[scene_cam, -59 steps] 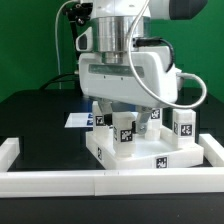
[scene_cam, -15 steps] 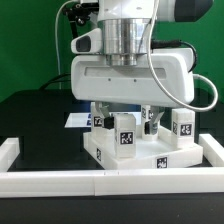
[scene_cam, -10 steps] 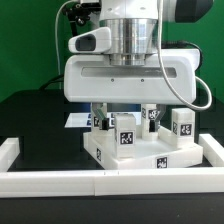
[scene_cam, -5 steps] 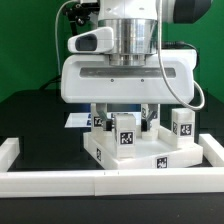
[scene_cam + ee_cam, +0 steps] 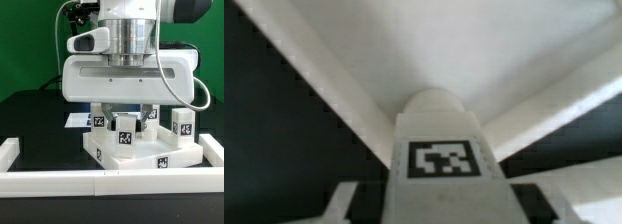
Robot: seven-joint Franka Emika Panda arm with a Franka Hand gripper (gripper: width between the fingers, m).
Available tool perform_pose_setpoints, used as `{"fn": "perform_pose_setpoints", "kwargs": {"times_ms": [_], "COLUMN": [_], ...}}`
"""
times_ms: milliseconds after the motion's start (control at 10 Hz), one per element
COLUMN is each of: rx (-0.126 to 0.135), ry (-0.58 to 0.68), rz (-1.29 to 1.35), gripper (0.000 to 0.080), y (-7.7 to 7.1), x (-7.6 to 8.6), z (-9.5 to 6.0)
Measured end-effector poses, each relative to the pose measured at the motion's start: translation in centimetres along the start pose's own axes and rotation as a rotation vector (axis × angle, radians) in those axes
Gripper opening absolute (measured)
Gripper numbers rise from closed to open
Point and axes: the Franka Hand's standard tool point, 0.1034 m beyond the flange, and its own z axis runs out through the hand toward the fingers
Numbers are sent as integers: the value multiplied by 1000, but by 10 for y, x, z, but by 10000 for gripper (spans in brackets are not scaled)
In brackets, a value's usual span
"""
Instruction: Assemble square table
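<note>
The square table's white panel (image 5: 150, 158) lies flat on the black surface, and several tagged white legs stand on it. My gripper (image 5: 124, 116) points straight down over the middle leg (image 5: 125, 135). In the wrist view that leg (image 5: 443, 140) fills the space between my gripper's (image 5: 446, 206) two fingers, whose pads lie against its sides. The panel's pale face (image 5: 438, 50) spreads out beyond the leg. Other legs stand at the exterior view's left (image 5: 99, 121) and right (image 5: 182, 125).
A long low white wall (image 5: 100, 181) edges the black surface in front of the panel and turns back at both ends. The marker board (image 5: 74, 120) lies behind the panel on the exterior view's left. The arm's broad white body hides the tops of the rear legs.
The arm shifted slightly sideways over the panel, then held still. Over the last second the fingers drew in from wide apart onto the middle leg.
</note>
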Motion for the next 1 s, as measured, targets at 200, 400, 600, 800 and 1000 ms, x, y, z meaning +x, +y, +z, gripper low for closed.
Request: {"fn": "perform_pose_setpoints", "kwargs": {"times_ms": [200, 400, 600, 800, 1000], "rx": [8, 10, 9, 8, 12], "ry": [-1, -7, -27, -29, -32], "rz": [247, 486, 742, 908, 1055], "gripper": [288, 290, 290, 290, 290], "y": [2, -3, -5, -6, -4], "x": [0, -3, -5, -5, -1], "z": [1, 1, 2, 2, 2]}}
